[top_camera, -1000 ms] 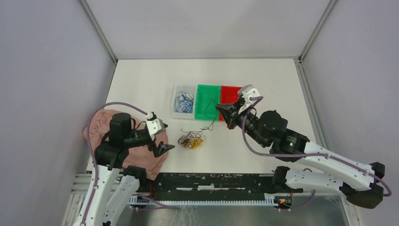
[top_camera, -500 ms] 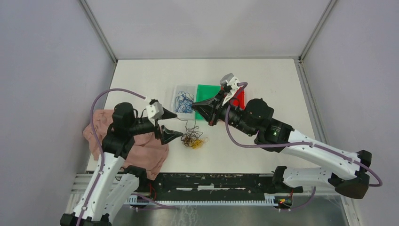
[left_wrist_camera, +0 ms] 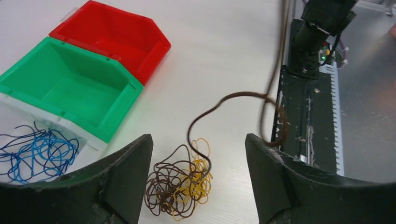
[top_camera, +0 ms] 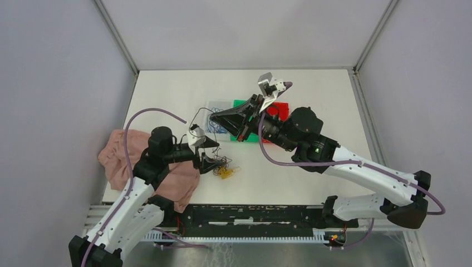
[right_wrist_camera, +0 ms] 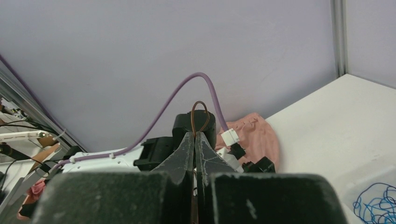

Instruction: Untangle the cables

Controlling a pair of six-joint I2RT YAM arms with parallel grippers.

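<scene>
The cables [left_wrist_camera: 177, 191] lie in a small tangle of dark brown and yellow loops on the white table [left_wrist_camera: 224, 42]. In the top view this tangle [top_camera: 224, 169] sits just in front of my left gripper [top_camera: 210, 153]. My left gripper [left_wrist_camera: 198, 140] is open, its fingers standing either side of a raised brown cable without touching it. One brown cable [left_wrist_camera: 219, 100] rises out of the tangle and runs up and slightly to the left. My right gripper [right_wrist_camera: 195, 135] is shut on that brown cable, with a short loop [right_wrist_camera: 200, 114] poking past its tips. It hangs above the bins [top_camera: 214, 115].
Side by side stand a clear bin [left_wrist_camera: 88, 142] holding blue cables [left_wrist_camera: 39, 149], a green bin [left_wrist_camera: 70, 88] and a red bin [left_wrist_camera: 112, 37]. A pink cloth [top_camera: 119, 158] lies at the table's left edge under my left arm. The black rail [left_wrist_camera: 303, 116] marks the near edge.
My right gripper has swung left and upward over the bins, drawing the brown cable out of the tangle. My left gripper has moved right towards the tangle, and its jaws have narrowed a little.
</scene>
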